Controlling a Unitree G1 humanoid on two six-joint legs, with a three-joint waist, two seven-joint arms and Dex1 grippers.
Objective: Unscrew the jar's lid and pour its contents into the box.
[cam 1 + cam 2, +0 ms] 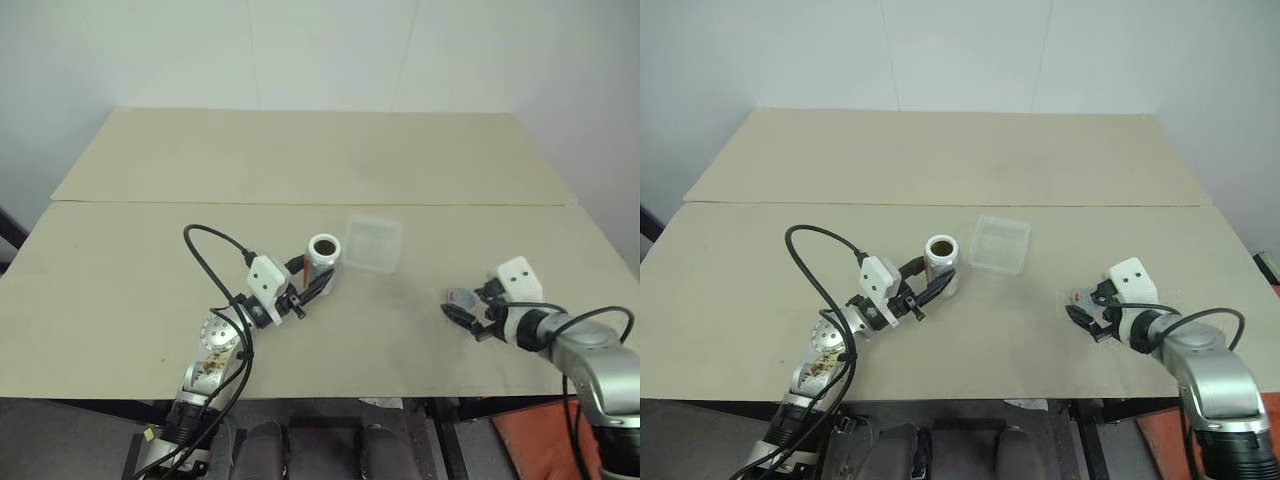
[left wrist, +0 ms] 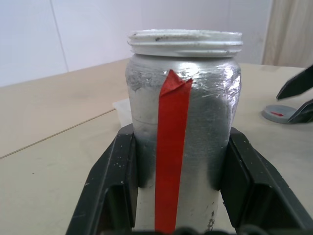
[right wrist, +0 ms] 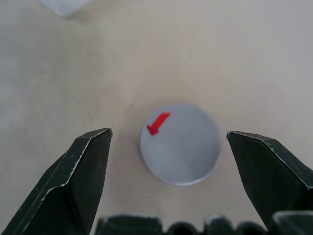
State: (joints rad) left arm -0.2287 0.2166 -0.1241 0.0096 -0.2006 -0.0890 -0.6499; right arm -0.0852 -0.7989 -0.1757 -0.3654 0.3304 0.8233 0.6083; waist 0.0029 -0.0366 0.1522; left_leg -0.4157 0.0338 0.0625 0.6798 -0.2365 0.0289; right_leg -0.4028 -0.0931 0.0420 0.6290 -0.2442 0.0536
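The jar (image 1: 322, 262), silvery-grey with a red stripe (image 2: 171, 147), stands upright near the table's middle with its mouth uncovered. Something dark brown, the contents (image 1: 940, 249), shows inside the mouth. My left gripper (image 1: 318, 284) is shut on the jar's body, one black finger (image 2: 115, 186) on each side. The lid (image 3: 180, 143), a flat grey disc with a red mark, lies on the table to the right. My right gripper (image 3: 168, 133) stands open around it, its fingers clear of the rim. The clear plastic box (image 1: 373, 243) sits just right of the jar.
The tan table (image 1: 150, 260) has a seam (image 1: 300, 204) running across behind the jar and box. Its front edge passes close below both arms. A black cable (image 1: 205, 262) loops up from my left wrist. A white wall stands behind the table.
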